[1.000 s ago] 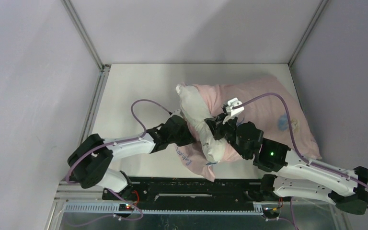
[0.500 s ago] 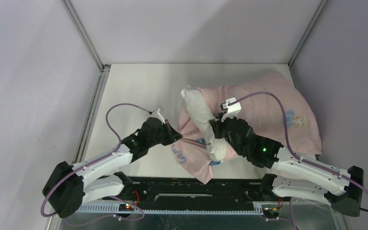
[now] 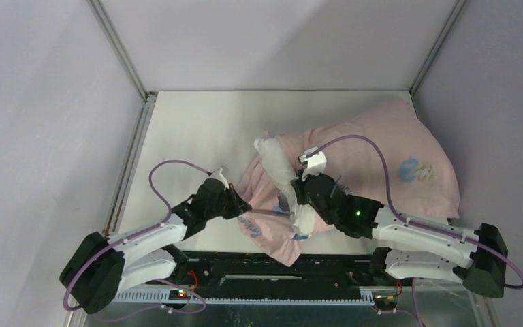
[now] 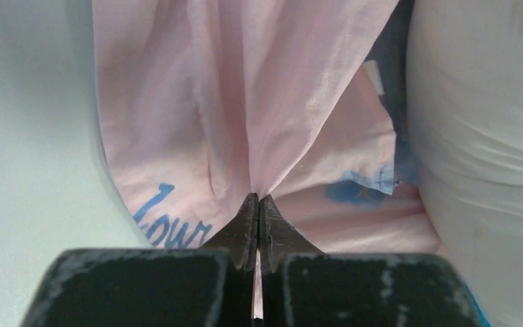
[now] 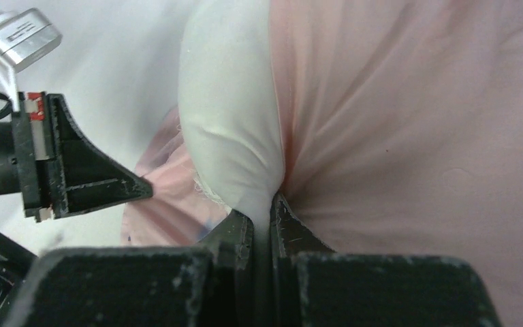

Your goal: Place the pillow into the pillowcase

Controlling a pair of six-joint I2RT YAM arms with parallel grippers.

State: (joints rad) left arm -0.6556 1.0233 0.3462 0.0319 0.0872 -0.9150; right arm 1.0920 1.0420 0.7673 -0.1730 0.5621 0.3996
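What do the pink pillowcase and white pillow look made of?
The pillowcase: thin matte cloth, likely cotton or a blend; it gathers into fine folds. The pillow: soft stuffed fabric, smooth shell; it bulges and creases softly.

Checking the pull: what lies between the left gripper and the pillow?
Gathered pillowcase fabric, pinched in the left gripper, reaching the pillow; seen in the left wrist view.

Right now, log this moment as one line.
left claw: shut on pillowcase edge | right claw: shut on pillow | pillow: mostly inside pillowcase, white end exposed
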